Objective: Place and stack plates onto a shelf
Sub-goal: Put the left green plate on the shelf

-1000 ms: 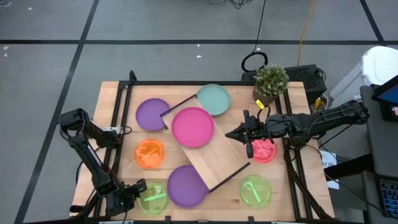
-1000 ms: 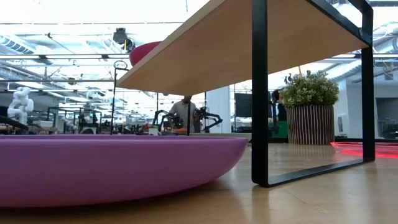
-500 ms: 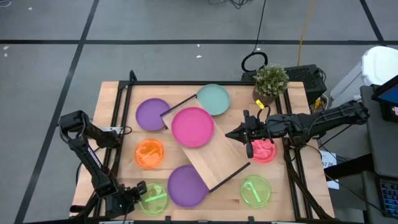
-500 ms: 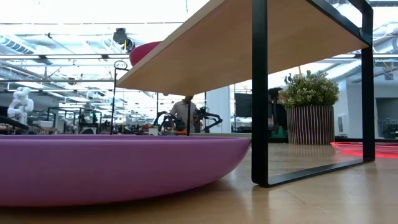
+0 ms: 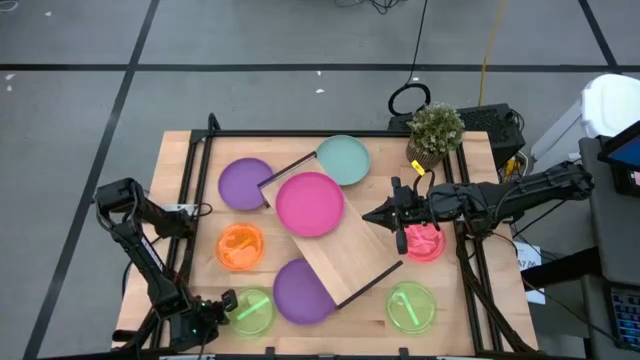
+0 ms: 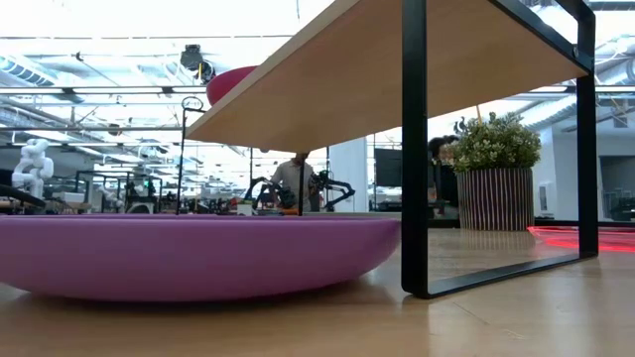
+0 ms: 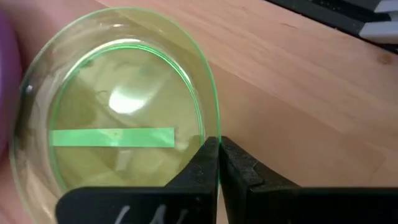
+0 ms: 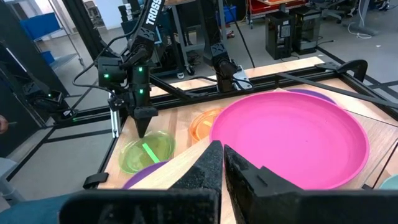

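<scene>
The left gripper (image 7: 219, 163) is pinched shut on the thin rim of a green plate (image 7: 118, 112) at the table's (image 5: 400, 330) near left corner, touching a purple plate (image 5: 297, 293). Being glossy, translucent plastic, it could slip or tilt when lifted. The right gripper (image 5: 367, 214) hangs closed over the wooden shelf (image 5: 352, 255).

the only readable lettering is the white "tross", the start of a longer word cut off by the picture's edge, running along the dark left arm (image 8: 149, 15) above the green plate (image 8: 148, 151), and "A7 06" on the paper sign right of the table; nothing else legible.
</scene>
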{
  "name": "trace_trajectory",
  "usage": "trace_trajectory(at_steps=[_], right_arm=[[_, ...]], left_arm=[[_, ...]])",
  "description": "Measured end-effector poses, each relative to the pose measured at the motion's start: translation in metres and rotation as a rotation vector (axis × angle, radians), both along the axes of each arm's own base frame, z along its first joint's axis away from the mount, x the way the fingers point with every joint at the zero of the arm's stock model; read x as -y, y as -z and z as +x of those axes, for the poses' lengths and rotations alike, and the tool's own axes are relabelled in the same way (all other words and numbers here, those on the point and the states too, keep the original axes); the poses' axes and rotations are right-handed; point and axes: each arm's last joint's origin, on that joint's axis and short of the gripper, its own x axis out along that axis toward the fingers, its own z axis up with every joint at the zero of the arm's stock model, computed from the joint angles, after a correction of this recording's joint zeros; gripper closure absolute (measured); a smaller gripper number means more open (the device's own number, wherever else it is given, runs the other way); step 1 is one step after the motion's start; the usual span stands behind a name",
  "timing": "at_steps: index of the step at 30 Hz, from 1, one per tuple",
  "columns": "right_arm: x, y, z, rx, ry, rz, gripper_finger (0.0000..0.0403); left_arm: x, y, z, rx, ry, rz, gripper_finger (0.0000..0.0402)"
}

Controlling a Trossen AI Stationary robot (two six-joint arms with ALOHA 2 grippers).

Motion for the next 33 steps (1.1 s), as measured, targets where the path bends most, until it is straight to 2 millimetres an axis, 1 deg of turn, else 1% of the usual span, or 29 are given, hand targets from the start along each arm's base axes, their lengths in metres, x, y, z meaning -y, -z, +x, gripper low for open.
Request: trace_trajectory(at_steps=[2,6,12,17,24,29,33], right_arm=[[0.000,0.000,0.000,0.000,-0.001,-0.003,0.0401],[0.000,0.000,0.000,-0.002,-0.001,-0.004,0.0401],[0.000,0.005,-0.001,-0.054,0.001,-0.008,0.0401],[0.000,0.004,-0.001,-0.040,0.004,0.005,0.0401],[0.000,0.004,-0.001,-0.042,0.003,0.004,0.0401],[0.000,0.004,-0.001,-0.036,-0.002,-0.007,0.0401],[0.001,-0.002,-0.004,0.005,-0.008,-0.022,0.0401]], left_arm=[[0.000,-0.002,0.000,0.013,0.001,-0.001,0.0396],[-0.001,-0.013,0.001,0.058,-0.017,-0.029,0.0396],[-0.005,-0.036,-0.004,0.100,-0.002,-0.087,0.0397],[-0.009,-0.064,-0.005,0.146,-0.003,-0.018,0.0398],[-0.008,-0.109,0.005,0.144,-0.008,0.077,0.0398],[-0.006,-0.142,0.015,0.235,0.032,0.131,0.0398],[-0.009,-0.165,0.029,0.360,0.068,0.209,0.0398]])
